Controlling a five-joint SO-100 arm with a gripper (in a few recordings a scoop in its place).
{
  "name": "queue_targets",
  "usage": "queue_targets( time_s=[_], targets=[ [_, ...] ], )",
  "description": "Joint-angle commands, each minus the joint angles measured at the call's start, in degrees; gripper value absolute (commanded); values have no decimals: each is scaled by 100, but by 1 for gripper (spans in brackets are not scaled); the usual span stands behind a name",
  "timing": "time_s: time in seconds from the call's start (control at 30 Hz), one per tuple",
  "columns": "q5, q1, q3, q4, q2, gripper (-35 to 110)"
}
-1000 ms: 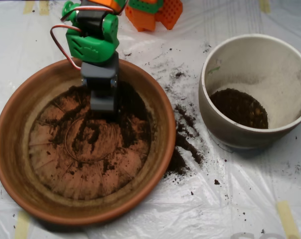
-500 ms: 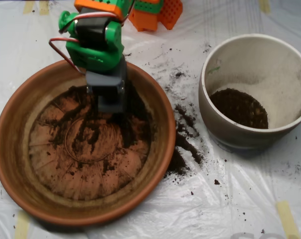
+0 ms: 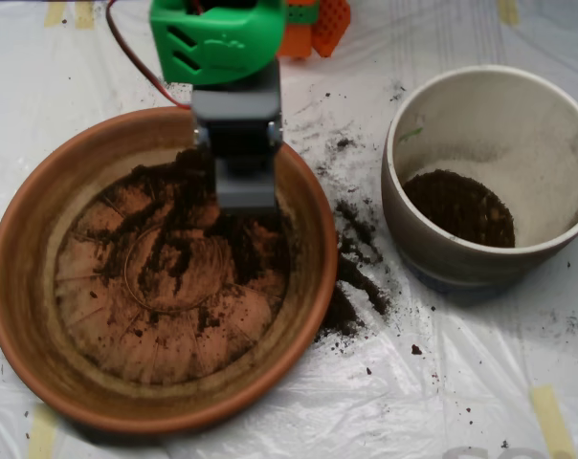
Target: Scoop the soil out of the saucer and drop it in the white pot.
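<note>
The grey scoop [image 3: 244,182] hangs over the top of the saucer [image 3: 40,201], above the thin dark soil [image 3: 241,234]. To carry well, keep it level and go slowly right to the white pot [image 3: 433,244], so nothing spills.

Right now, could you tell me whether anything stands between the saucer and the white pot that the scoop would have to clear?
No object stands between them. The sheet between the saucer and the white pot holds only spilled soil, lying flat. The scoop hangs over the saucer's upper right, and the rims of both vessels are the only raised edges to clear.
</note>
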Motion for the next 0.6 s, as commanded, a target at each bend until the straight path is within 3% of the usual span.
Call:
queue_targets(
  time_s=[0.0, 0.57],
  targets=[
    [18, -527, -492, 53, 888, -1],
    [-545, -3586, -1775, 334, 624, 0]
  ],
)
